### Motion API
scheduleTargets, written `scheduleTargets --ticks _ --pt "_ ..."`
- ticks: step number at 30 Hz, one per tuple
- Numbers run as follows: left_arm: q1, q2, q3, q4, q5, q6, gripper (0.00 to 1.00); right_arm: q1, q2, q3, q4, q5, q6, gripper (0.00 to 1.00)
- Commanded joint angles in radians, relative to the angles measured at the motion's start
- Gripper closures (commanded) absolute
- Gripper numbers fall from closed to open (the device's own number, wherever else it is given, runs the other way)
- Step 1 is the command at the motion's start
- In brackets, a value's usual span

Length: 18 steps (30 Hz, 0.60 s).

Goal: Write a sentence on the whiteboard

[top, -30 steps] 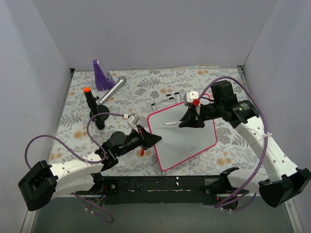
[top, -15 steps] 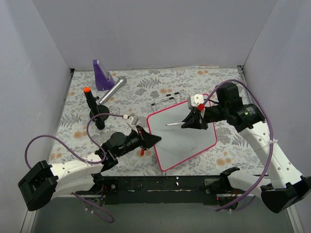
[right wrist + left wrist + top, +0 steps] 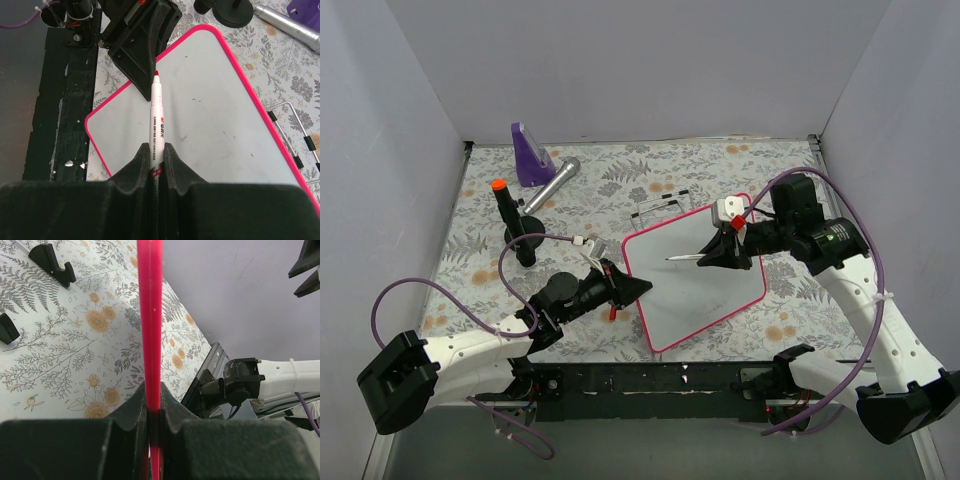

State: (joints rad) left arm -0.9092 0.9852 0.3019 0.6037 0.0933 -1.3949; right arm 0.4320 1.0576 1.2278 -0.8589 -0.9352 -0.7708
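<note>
The whiteboard, white with a pink-red frame, lies tilted on the floral table at centre. My left gripper is shut on its left frame edge; in the left wrist view the pink frame runs up from between the closed fingers of the left gripper. My right gripper hovers over the board's upper part, shut on a white marker whose red tip points left. In the right wrist view the marker sticks out of the right gripper above the board. The sentence is not in view; the board's face shows only faint specks.
A purple wedge-shaped object and a silver cylinder lie at the back left. A black stand with an orange top rises left of the board. Wire feet with black clips lie behind the board. White walls enclose the table.
My right gripper has shifted slightly to the right with the marker, its tip still over the board. The left arm and the board have not moved.
</note>
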Motion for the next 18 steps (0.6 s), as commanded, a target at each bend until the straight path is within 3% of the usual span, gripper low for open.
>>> scheduleTargets --ticks 1,12,18 --pt "-0.005 -0.023 0.016 0.111 -0.003 0.011 1.0 -0.009 -0.022 -0.01 0.009 -0.036 -0.007 0.99" --pt "-0.007 -0.011 0.023 0.111 -0.007 0.008 1.0 -0.003 0.022 0.03 0.05 -0.005 0.045 0.99" --pt "-0.007 -0.016 0.022 0.105 -0.021 0.005 1.0 0.071 0.068 0.078 0.077 0.041 0.074 0.99"
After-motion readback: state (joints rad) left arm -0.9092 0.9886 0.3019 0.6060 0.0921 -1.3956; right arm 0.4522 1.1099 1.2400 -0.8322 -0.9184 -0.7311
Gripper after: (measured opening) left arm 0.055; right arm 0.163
